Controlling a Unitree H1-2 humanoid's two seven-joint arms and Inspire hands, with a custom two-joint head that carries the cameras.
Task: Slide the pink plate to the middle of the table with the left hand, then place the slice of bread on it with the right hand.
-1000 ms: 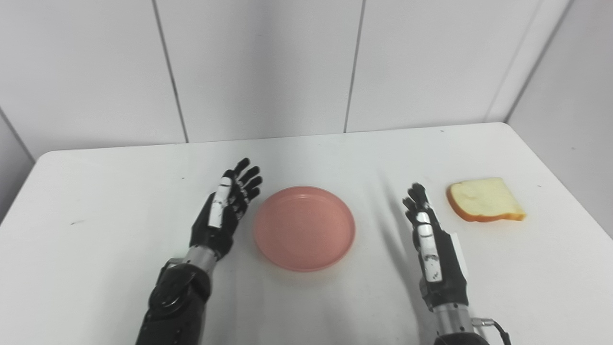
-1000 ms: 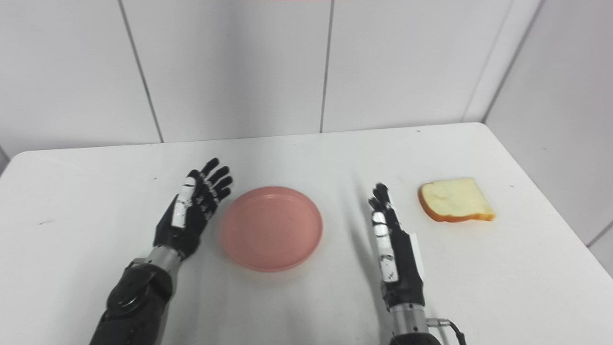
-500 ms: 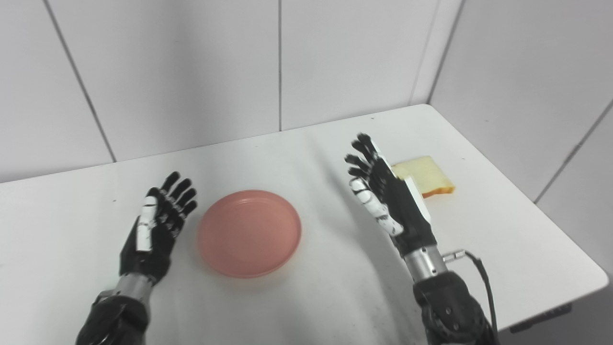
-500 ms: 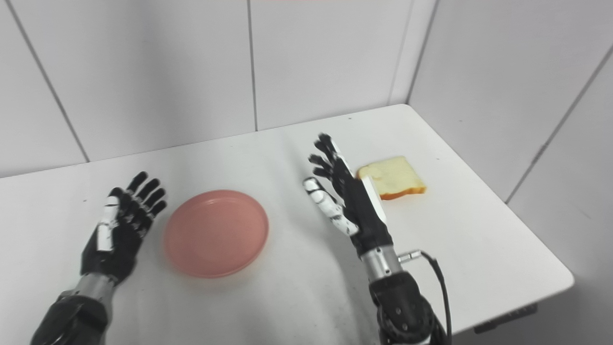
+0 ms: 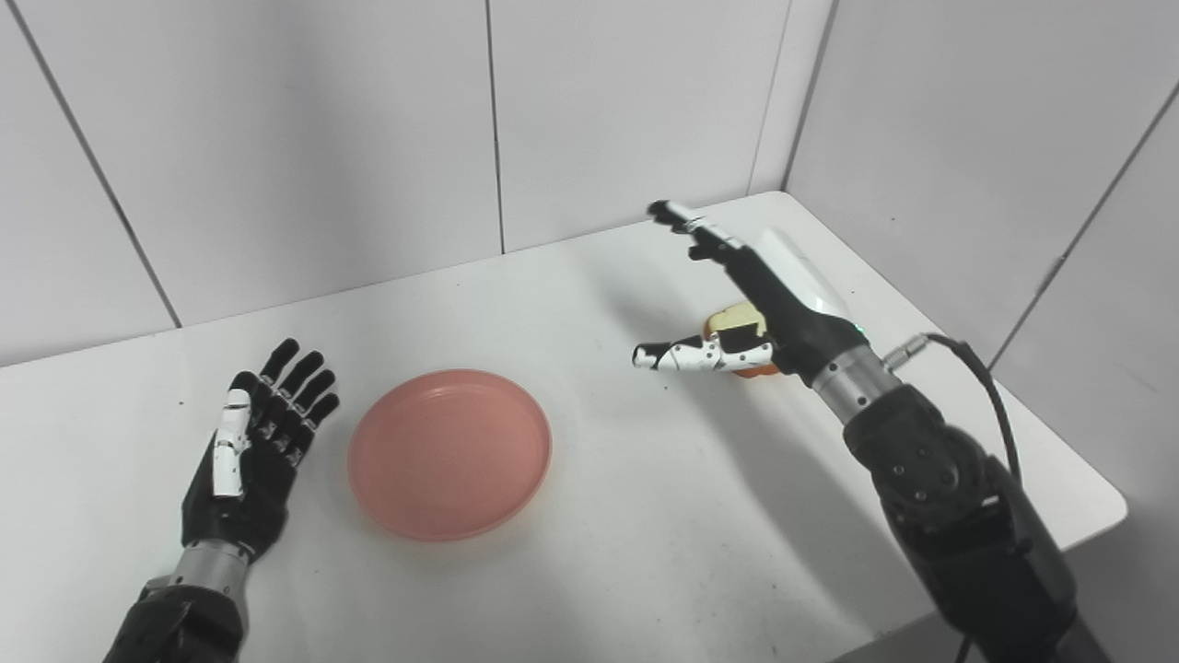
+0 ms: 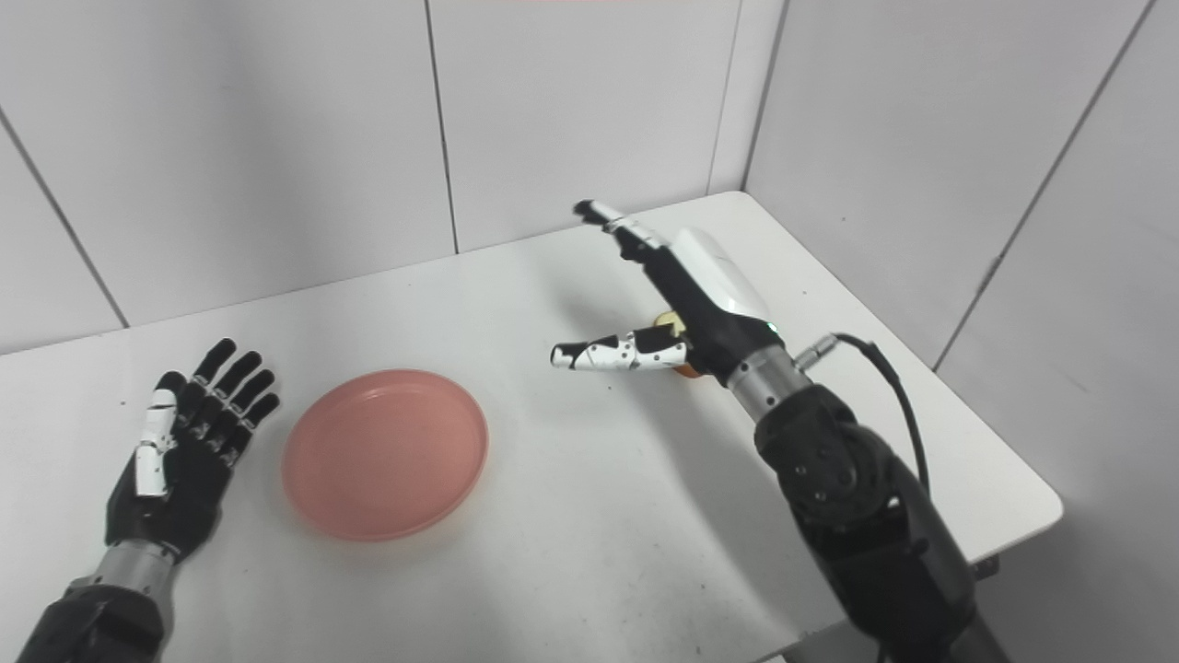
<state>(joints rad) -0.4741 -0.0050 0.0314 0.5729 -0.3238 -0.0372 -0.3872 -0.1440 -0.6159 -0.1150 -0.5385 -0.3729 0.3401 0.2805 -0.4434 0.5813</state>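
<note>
The round pink plastic plate [image 5: 449, 453] lies flat on the white table [image 5: 589, 552], in the left-middle part of it. Just beside its left rim rests the left hand [image 5: 253, 460], black with a white thumb; its fingers are stretched and apart, it holds nothing and does not touch the plate. The slice of bread with a pale crumb and an orange-brown crust [image 5: 741, 322] lies far to the right of the plate, near the right back part of the table. The right hand [image 5: 737, 295], black with a white back, hangs above this slice and hides most of it. This hand is spread wide, with the thumb pointing left toward the plate and the fingers reaching up and back, and it grips nothing. No writing or label can be read anywhere. The table stands in a corner of pale grey panelled walls [image 5: 322, 138].
</note>
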